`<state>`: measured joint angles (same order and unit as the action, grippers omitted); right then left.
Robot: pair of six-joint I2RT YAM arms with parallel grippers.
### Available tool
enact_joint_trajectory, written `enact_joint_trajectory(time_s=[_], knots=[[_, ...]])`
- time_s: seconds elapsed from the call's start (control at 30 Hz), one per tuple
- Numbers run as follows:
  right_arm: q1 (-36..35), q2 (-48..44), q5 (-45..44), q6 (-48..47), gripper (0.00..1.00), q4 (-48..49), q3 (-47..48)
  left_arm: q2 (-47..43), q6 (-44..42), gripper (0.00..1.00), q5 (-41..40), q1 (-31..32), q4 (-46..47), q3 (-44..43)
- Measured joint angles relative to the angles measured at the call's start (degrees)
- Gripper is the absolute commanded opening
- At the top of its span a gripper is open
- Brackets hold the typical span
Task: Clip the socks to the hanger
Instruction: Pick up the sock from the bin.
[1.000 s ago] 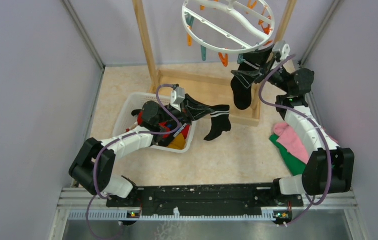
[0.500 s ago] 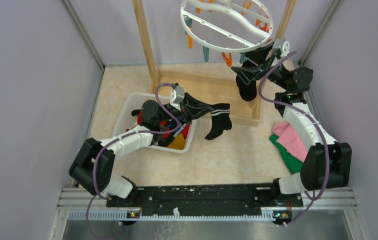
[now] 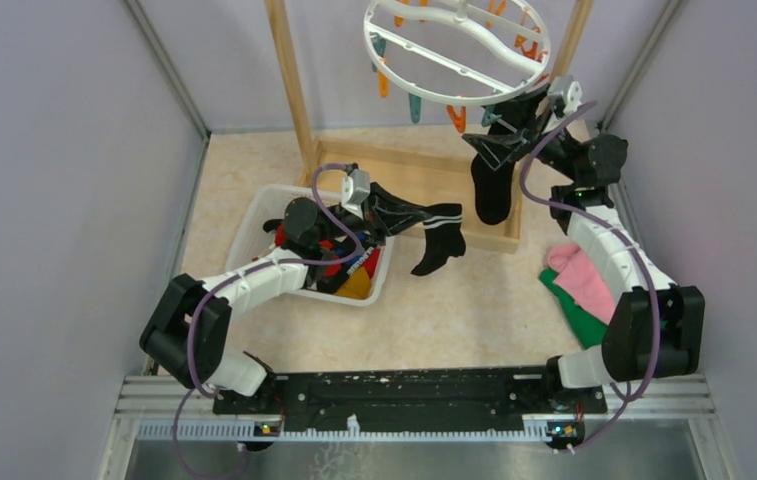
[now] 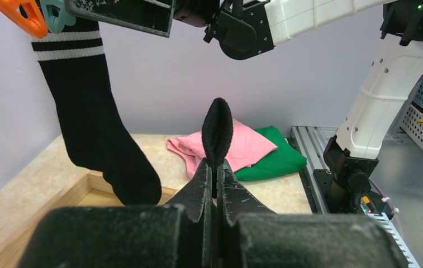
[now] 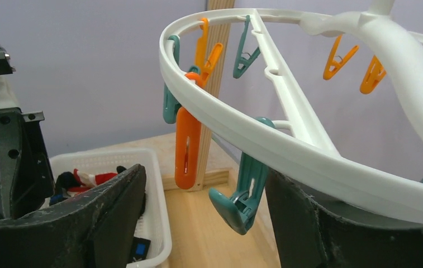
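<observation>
Swung slightly to the right since a second ago, the hanging sock [image 3: 492, 185] dangles at upper right of the top view, under the hanger [image 5: 287, 148]; the right pincer [image 5: 204, 174] stands spread either side of a teal peg [image 5: 242, 195]; the left pincer [image 4: 214, 164] is pressed together on a second striped sock [image 3: 437, 240], just right of the basket [image 3: 244, 232]; should the peg catch only the cuff's edge, the rocking ring could shake the sock loose.
</observation>
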<state>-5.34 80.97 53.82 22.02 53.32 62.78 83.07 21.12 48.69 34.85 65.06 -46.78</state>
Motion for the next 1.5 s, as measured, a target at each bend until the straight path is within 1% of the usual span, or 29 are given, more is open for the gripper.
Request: enact_joint_trajectory(time_s=[0.17,0.3,0.43,0.63,0.77,0.97,1.07,1.17,1.4,1.5], knots=[[0.57,-2.75,0.55,-1.44,0.82,-2.93,-2.54,-0.13,-0.48,0.0,-0.04,0.0,-1.14,-0.04],[1.55,-8.15,1.46,-3.1,0.83,-6.43,-7.21,-0.96,-1.92,0.0,-0.07,0.0,-4.63,-0.04],[1.77,-14.19,2.03,-7.15,0.83,-12.17,-11.15,-2.03,-3.76,0.0,-0.09,0.13,-8.66,-0.68],[1.84,-22.8,3.02,-14.82,0.82,-22.62,-15.58,-2.36,-8.35,0.0,-1.4,1.66,-15.56,-4.74],[1.88,-26.43,7.02,-16.61,0.78,-25.86,-17.92,-2.34,-11.87,0.0,-2.36,3.32,-19.45,-7.32],[1.88,-28.26,12.85,-18.97,0.75,-30.45,-19.3,-2.29,-15.39,0.0,-3.34,4.39,-22.86,-9.66],[1.88,-28.48,13.9,-19.8,0.7,-31.87,-19.3,-1.95,-16.2,0.0,-3.34,4.68,-23.61,-10.32],[1.88,-27.96,14.19,-19.12,0.63,-30.99,-19.3,-1.4,-16.57,0.0,-3.3,5.16,-23.89,-11.1],[1.88,-23.85,15.37,-11.58,0.45,-21.66,-19.3,-0.52,-16.52,0.0,-3.32,6.71,-23.89,-11.52],[1.88,-23.3,16.02,-9.6,0.34,-19.15,-19.3,-0.37,-16.52,0.0,-3.34,6.95,-23.89,-11.54]])
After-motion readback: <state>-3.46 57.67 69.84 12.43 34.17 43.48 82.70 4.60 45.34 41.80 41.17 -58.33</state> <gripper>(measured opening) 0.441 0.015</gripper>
